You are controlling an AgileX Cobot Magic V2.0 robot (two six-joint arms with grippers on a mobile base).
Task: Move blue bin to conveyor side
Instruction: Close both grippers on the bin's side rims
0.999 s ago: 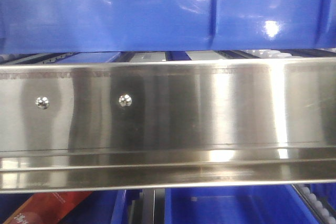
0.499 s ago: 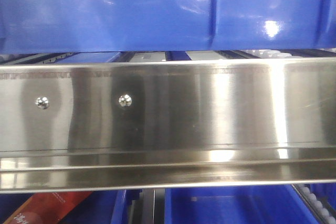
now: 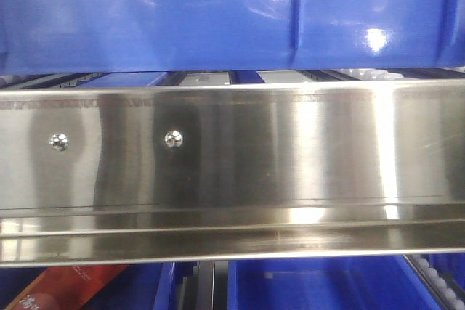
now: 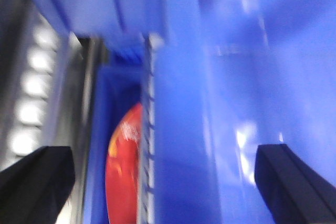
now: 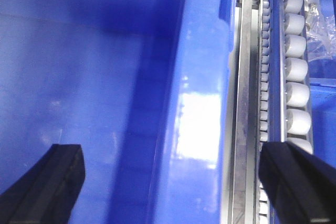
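The blue bin (image 3: 218, 12) fills the top of the front view, its glossy ribbed side resting on the rack. My left gripper (image 4: 163, 150) is open, its dark fingers (image 4: 37, 179) set wide on either side of the bin's left wall (image 4: 184, 129); this view is blurred. My right gripper (image 5: 172, 149) is open too, straddling the bin's right rim (image 5: 202, 114), one finger inside the bin and one over the roller track. Neither gripper touches the bin. The conveyor is out of view.
A shiny steel rack beam (image 3: 232, 150) crosses the front view under the bin. White rollers (image 5: 296, 61) run along the bin's right side. A smaller blue bin with a red item (image 4: 123, 171) lies below left. More blue bins (image 3: 312, 288) and a red package (image 3: 65, 288) sit on the lower level.
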